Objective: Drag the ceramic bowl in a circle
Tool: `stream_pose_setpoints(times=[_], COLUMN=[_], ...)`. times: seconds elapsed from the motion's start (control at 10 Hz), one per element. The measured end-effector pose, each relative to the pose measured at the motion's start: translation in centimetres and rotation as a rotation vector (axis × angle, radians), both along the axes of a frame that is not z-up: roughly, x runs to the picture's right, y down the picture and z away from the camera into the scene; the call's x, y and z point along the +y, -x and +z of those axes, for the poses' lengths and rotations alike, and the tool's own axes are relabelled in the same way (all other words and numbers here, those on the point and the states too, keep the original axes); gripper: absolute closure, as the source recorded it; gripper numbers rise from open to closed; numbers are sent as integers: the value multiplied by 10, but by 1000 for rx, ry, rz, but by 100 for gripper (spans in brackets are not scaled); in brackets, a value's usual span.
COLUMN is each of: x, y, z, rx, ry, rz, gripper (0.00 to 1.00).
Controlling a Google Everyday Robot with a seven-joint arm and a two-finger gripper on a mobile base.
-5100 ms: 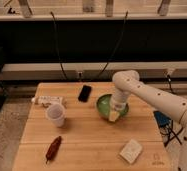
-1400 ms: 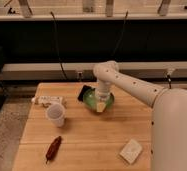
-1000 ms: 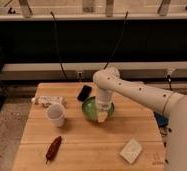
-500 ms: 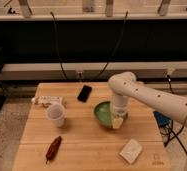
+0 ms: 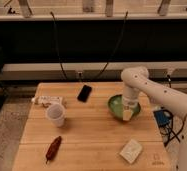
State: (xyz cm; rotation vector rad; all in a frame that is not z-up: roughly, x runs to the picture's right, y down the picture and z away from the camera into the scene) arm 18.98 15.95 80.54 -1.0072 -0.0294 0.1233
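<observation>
The green ceramic bowl sits on the wooden table at the right of its middle. My gripper comes down from the white arm into the bowl's near right side, its tip against the rim. The white translucent plastic cup stands upright at the left, well apart from the bowl.
A black phone lies at the table's back, left of the bowl. A white packet lies at the back left. A dark red object lies near the front left. A pale flat pad lies at the front right.
The gripper and the bowl have moved right and slightly back from half a second ago. Over the last seconds the bowl went left towards the phone, then forward, then right again.
</observation>
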Motion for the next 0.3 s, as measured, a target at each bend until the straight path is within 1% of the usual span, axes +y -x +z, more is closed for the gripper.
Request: stream_pose_setpoints(times=[0.2,0.3], x=[-7,-6], y=[9,15], z=[5,4], rx=[-2,-3], ry=[-4,-7], rz=[-3,-12], gripper=[100,100])
